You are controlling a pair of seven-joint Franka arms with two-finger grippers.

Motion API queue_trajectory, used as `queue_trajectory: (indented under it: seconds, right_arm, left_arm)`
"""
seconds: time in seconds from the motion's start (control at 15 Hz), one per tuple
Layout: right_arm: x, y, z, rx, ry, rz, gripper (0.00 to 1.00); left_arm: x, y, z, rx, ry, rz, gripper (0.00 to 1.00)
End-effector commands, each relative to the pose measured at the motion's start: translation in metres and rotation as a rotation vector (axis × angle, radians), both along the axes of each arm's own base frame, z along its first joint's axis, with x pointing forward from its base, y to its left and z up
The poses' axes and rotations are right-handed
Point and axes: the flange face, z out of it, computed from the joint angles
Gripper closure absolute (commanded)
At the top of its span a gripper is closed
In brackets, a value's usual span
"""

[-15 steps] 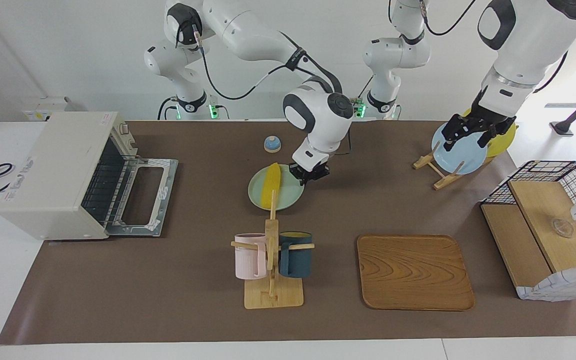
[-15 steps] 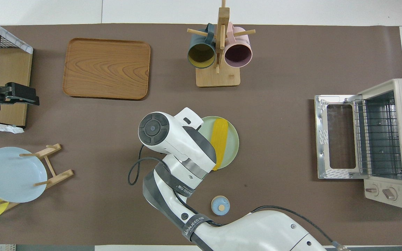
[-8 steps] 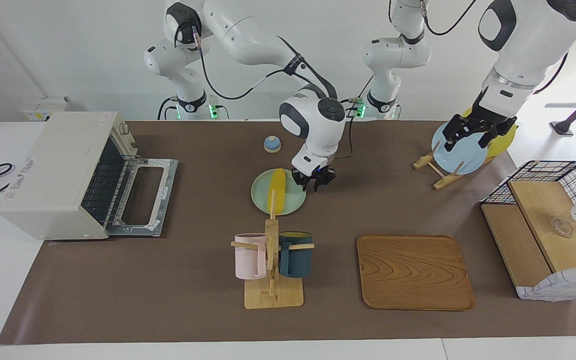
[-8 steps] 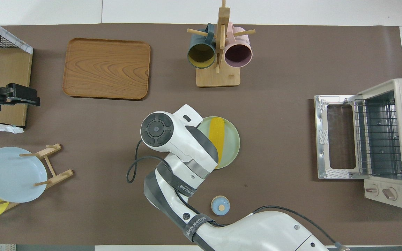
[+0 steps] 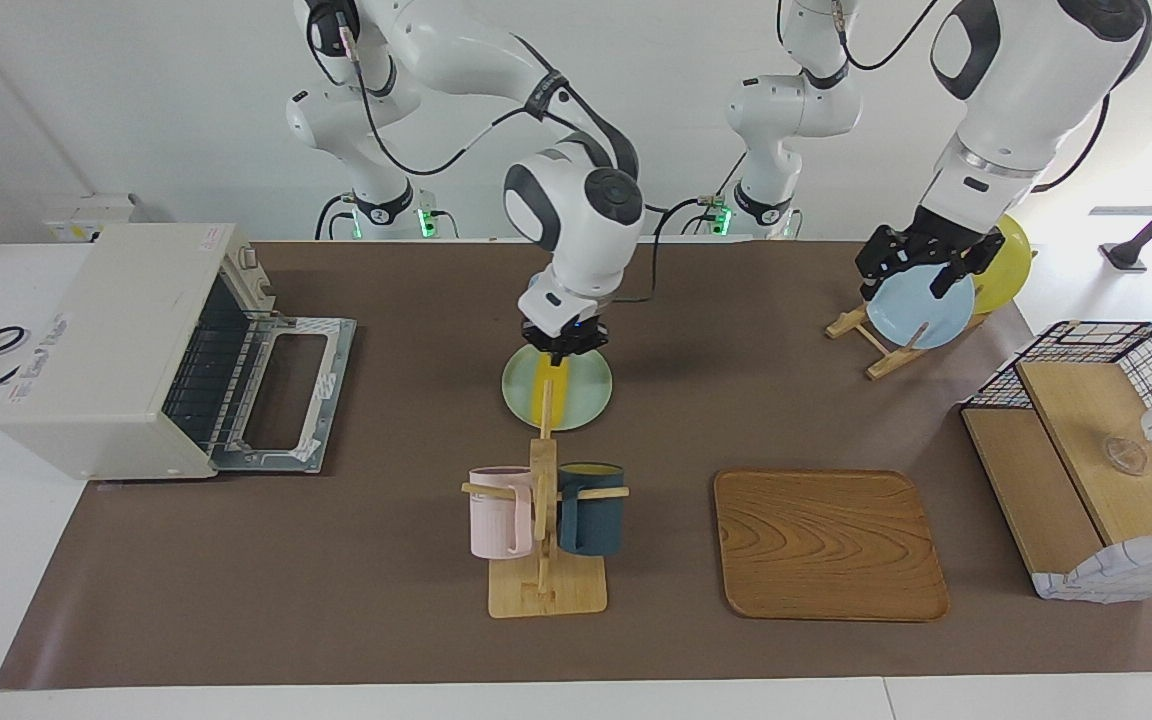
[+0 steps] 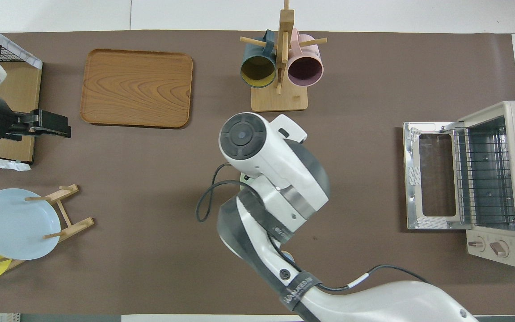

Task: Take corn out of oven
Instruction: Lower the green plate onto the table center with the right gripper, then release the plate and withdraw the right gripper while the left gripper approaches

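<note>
Here, from the facing camera, the corn [image 5: 546,396] lies on a pale green plate [image 5: 586,398] mid-desk, well apart from the open oven [image 5: 126,345]. The right gripper [image 5: 563,352] hangs directly over the cob's robot-side end; whether its jaws are parted or touching it cannot be told. The left gripper [image 5: 921,262] waits with jaws spread high above the desk. From overhead, the right arm hides the corn and plate, and the oven's [image 6: 485,179] rack is bare.
</note>
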Motion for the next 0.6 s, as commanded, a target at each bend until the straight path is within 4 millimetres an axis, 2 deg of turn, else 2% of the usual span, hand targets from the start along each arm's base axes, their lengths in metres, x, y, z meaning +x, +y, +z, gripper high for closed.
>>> queue_trajectory:
  seconds: [0.0,0.13,0.33,0.47,0.53]
  right_arm:
    - [-0.036,-0.093,-0.019,-0.016,0.028,-0.054,1.00]
    - [-0.051,-0.138,-0.043,-0.045,0.068,-0.074,1.00]
    - [-0.045,-0.222,-0.063,-0.060,0.118,-0.111,1.00]
    - [-0.042,-0.275,-0.072,-0.031,0.144,-0.109,1.00]
    - [-0.041,-0.293,-0.077,-0.012,0.141,-0.092,1.00]
  left_arm:
    - [-0.010,-0.031,-0.012,-0.019,0.002,-0.058,0.00]
    - [-0.014,-0.057,-0.028,-0.052,0.001,-0.079,0.00]
    - [-0.022,-0.096,-0.050,-0.090,0.003,-0.127,0.00]
    - [-0.028,-0.146,-0.073,-0.098,0.009,-0.113,0.00]
    - [-0.030,-0.172,-0.087,-0.101,0.008,-0.099,0.00]
